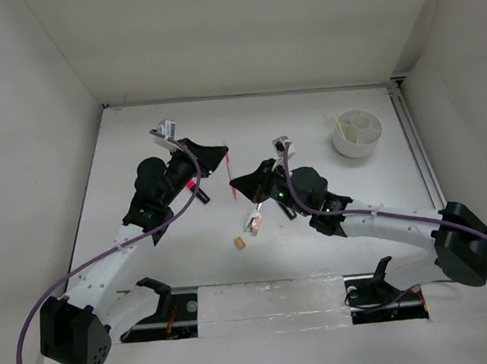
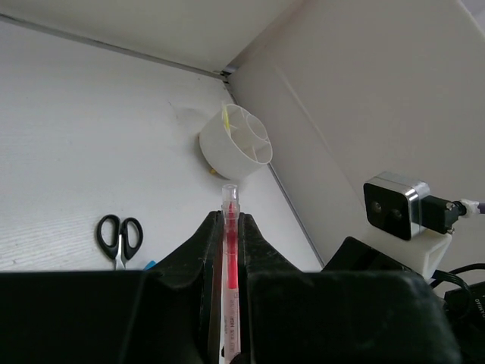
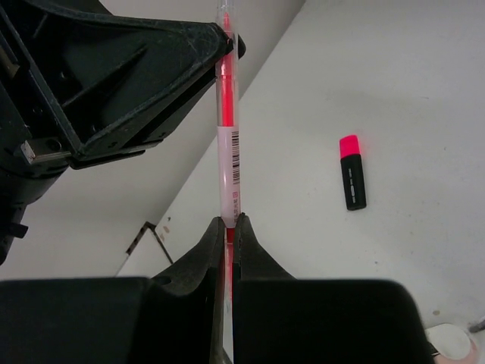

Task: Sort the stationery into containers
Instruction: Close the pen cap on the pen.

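The left tool [image 2: 229,221] was clamped on one end of the thin red pen [image 2: 229,262], and the right tool [image 3: 226,227] was pinched tight on the other end. The pen hung between the two arms (clear of the surface) over the middle of the tabletop [image 1: 139,140]. The white tub [image 1: 358,133] stood well apart at the far right, a pale yellow stick [image 1: 340,125] in one compartment. Black-handled scissors [image 2: 119,236] and a pink-capped marker [image 3: 352,173] lay on the tabletop.

Soft, even light from above leaves the white desk [image 1: 248,127] bright, with faint, diffuse shadows. Both wrist views look dimmer and greyer, their near black foreground underexposed.
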Controlling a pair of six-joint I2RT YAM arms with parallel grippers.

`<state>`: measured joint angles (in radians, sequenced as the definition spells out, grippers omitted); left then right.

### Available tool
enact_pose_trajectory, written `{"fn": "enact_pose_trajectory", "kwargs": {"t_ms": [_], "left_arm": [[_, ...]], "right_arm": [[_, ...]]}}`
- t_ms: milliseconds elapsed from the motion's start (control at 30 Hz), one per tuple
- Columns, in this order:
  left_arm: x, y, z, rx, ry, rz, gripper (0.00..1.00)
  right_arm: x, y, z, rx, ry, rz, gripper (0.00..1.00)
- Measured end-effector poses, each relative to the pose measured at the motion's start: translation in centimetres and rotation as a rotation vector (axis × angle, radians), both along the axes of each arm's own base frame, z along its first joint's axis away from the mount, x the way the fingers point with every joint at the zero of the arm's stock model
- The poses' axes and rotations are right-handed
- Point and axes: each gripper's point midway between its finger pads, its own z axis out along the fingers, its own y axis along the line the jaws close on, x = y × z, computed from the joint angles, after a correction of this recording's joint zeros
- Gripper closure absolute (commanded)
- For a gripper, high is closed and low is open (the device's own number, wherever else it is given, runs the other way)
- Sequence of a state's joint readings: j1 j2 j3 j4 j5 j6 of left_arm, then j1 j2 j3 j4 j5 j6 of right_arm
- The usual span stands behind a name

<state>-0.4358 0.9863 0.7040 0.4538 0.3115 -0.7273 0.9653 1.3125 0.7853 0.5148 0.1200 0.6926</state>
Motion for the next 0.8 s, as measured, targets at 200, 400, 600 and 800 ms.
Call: {"fn": "enact_pose_trajectory", "kwargs": {"t_ms": [200,400,600,800], "left_arm": [[0.5,0.5,0.1,-0.003,-0.008,0.025,1.00],[1.0,1.0,0.2,0.005,-0.025,0.056,1.00],[1.3,1.3,0.6,0.003,-0.044,0.078,1.00],[1.6,1.7,1.0,-0.008,-0.070,0.104,1.00]], "right_arm": [[1.1,0.5,-0.2,0.029,-0.013,0.031,1.00],[1.9,0.7,-0.2,0.070,-0.014,0.104,1.00],[2.1,1.2,0.5,0.104,0.006,0.169,1.00],[2.4,1.5,1.1,0.128,0.030,0.219,1.00]]}}
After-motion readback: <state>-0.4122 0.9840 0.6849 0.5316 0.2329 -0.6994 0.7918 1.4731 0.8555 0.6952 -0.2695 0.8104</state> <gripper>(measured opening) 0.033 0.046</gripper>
